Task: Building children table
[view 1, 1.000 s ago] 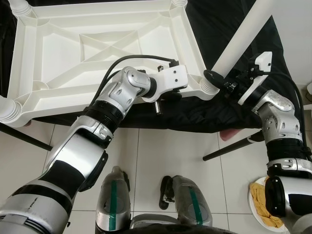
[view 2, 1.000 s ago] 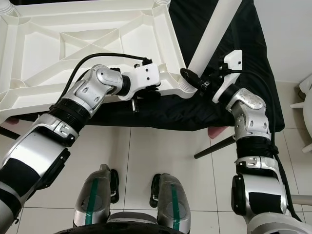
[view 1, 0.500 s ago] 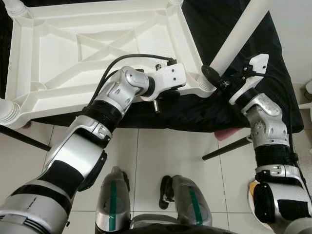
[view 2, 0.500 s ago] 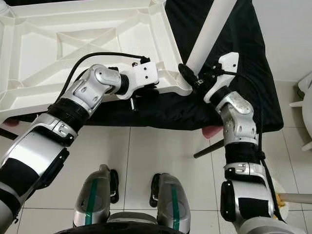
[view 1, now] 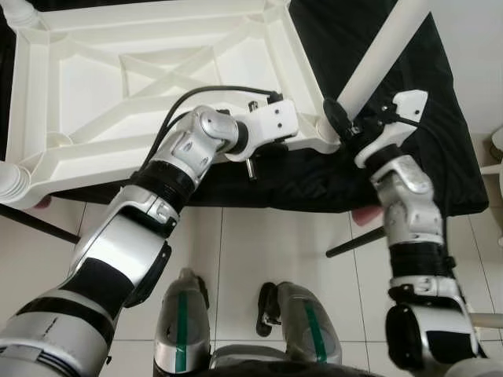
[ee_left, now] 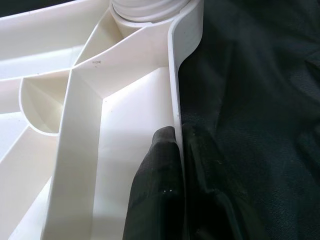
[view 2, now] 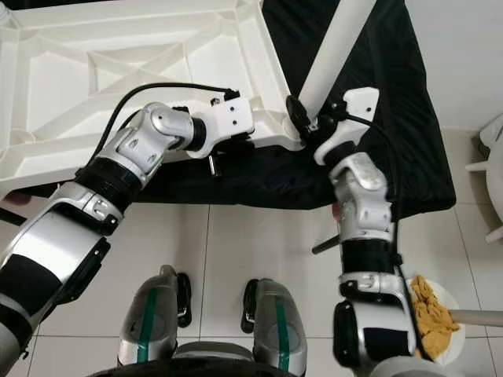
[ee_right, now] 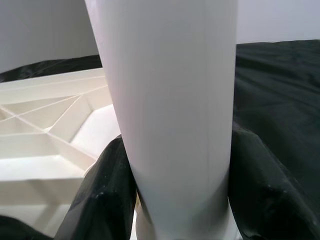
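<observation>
left eye view: the white table top (view 1: 141, 86) is seen lying upside down on a black cloth (view 1: 424, 118), ribbed underside up. its near rim is pinched by the left gripper (view 1: 263, 153), close to the near right corner socket (view 1: 328, 140). a white table leg (view 1: 377, 55) is seen rising at a slant from that socket, and it is clamped near its lower end by the right gripper (view 1: 346, 124).

right eye view: the same layout is shown. a plate with a yellow cloth (view 2: 431, 314) is seen on the tiled floor (view 2: 259, 243) beside the right arm, and the robot's feet (view 2: 216, 314) are visible below.

left wrist view: the two black fingers (ee_left: 157, 190) are closed on the thin upright rim of the table top, one finger inside the rim and one on the outside over the black cloth.

right wrist view: the table leg is held between the two black fingers (ee_right: 102, 190), which are pressed against its two sides, with the table top behind it.
</observation>
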Controlling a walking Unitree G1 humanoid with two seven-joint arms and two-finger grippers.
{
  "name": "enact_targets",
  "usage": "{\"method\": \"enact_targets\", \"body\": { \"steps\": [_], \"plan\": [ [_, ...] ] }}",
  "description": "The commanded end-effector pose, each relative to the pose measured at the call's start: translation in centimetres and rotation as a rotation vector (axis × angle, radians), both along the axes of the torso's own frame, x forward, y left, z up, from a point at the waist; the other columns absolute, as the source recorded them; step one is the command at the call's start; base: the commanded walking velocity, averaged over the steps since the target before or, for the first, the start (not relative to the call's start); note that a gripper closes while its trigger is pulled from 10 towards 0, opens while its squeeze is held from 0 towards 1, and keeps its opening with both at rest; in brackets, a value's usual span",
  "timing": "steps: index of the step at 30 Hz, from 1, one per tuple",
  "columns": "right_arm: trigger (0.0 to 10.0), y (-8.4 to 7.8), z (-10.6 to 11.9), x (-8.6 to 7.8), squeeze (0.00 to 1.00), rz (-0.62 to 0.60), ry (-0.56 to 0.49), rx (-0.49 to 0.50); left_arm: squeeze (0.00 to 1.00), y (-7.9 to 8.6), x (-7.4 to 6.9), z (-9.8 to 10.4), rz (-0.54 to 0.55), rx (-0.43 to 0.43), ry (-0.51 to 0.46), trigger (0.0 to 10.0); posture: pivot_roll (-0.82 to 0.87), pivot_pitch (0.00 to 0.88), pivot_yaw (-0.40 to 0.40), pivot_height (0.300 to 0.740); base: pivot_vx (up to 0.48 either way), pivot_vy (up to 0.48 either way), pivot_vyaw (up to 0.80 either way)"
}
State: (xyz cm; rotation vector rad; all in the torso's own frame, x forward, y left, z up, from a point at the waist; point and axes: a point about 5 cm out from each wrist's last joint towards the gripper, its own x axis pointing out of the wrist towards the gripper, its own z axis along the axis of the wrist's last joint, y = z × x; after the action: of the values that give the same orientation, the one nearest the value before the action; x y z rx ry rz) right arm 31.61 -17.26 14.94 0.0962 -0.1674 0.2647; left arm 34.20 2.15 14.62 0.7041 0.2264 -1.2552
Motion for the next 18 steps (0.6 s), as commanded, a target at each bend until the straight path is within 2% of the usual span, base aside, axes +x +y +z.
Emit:
{"method": "enact_targets", "body": {
  "steps": [1,5,9,12,18],
  "plan": [
    [10.0,-0.7,1.4,0.3,0.00,-0.140,-0.047,0.057,0.00,-0.8,-0.7,-0.4,-0.065,-0.004,0.005,10.0,0.02,0.009,-0.054,0.740,0.000,0.000,0.00],
    [10.0,-0.2,0.9,0.0,0.00,-0.287,-0.011,0.050,0.00,-0.8,-0.7,-0.4,-0.063,-0.003,0.003,10.0,0.02,0.007,-0.056,0.740,0.000,0.000,0.00],
    [10.0,0.2,0.7,-0.1,0.00,-0.350,-0.003,0.044,0.00,-0.8,-0.7,-0.4,-0.062,-0.004,0.003,10.0,0.02,0.007,-0.056,0.740,0.000,0.000,0.00],
    [10.0,0.9,0.5,-0.6,0.00,-0.488,0.007,0.051,0.00,-0.9,-0.7,-0.4,-0.064,-0.007,0.003,10.0,0.02,0.011,-0.056,0.740,0.000,0.000,0.00],
    [10.0,1.3,0.7,-0.7,0.00,-0.487,0.003,0.041,0.00,-0.9,-0.8,-0.4,-0.064,-0.007,0.003,10.0,0.01,0.017,-0.053,0.740,0.000,0.000,0.00]
  ]
}}
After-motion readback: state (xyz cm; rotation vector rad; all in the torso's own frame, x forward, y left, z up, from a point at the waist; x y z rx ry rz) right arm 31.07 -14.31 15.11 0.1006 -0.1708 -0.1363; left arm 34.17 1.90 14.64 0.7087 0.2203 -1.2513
